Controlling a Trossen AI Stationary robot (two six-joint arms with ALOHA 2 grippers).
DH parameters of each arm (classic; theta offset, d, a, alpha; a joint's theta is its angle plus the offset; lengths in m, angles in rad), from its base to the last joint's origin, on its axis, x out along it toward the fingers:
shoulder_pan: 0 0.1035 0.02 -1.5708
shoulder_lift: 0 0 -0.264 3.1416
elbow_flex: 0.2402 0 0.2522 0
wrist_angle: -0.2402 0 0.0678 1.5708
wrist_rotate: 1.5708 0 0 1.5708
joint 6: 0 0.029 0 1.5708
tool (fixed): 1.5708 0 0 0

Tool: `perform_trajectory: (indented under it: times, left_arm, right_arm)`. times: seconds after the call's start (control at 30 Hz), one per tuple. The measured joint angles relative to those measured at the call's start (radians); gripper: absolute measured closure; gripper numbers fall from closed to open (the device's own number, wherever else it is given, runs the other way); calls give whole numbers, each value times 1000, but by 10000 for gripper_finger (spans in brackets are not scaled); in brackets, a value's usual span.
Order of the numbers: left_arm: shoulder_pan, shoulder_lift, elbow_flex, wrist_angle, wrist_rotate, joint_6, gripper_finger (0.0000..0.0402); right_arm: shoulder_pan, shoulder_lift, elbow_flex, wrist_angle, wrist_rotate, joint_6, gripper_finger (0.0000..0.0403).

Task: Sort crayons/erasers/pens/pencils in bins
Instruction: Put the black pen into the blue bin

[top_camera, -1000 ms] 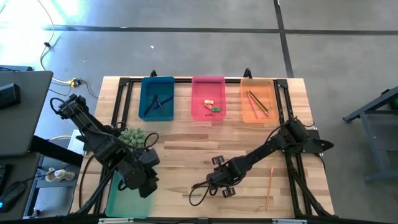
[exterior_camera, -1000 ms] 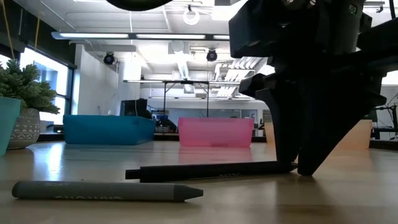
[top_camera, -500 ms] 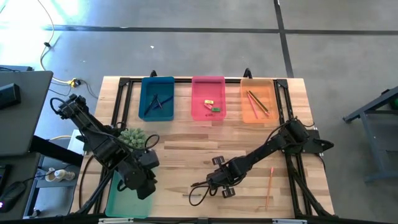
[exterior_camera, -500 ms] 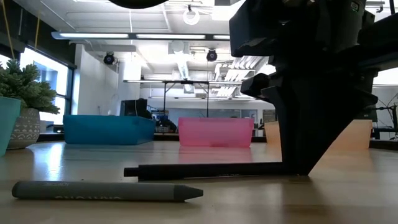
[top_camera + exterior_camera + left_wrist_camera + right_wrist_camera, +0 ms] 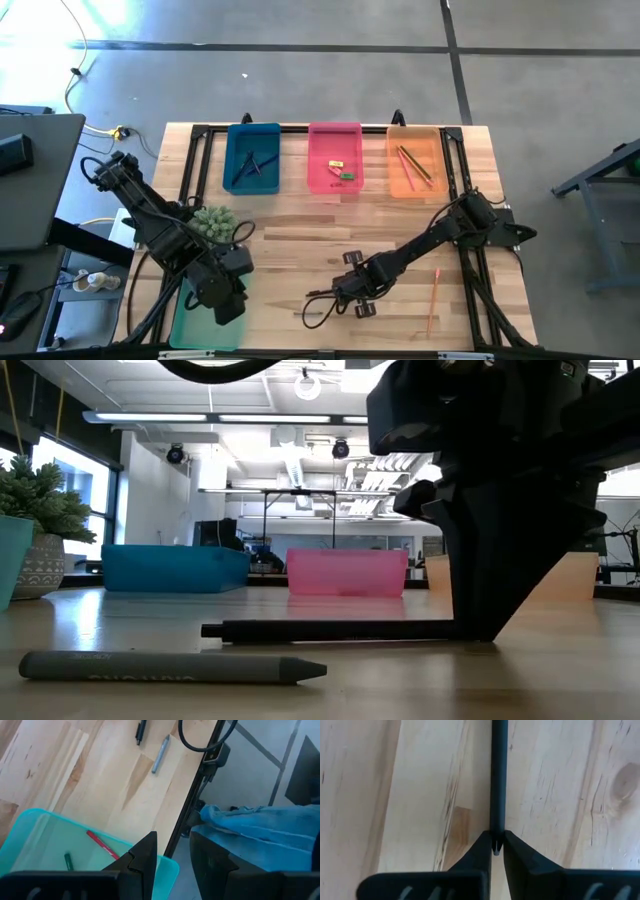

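Right wrist view: my right hand [image 5: 496, 851] pinches shut on the black pen [image 5: 498, 775] lying on the tabletop [image 5: 560, 780]; next, lift toward the blue bin [image 5: 253, 158].

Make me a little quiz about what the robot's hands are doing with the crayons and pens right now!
1. True or false: the right hand is shut on the black pen.
2. Which bin is nearest the left hand? A. blue bin B. pink bin C. green bin
3. Fill in: the grey crayon lies on the wooden ____.

Key: 1. True. 2. C. 3. table.
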Motion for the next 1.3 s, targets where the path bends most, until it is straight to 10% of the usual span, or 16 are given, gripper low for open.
perform_trajectory:
  times: [1.3]
  left_arm:
    - [-23, 1, -177, -59, -112, 163, 227]
  right_arm:
    - [98, -59, 66, -25, 62, 395, 389]
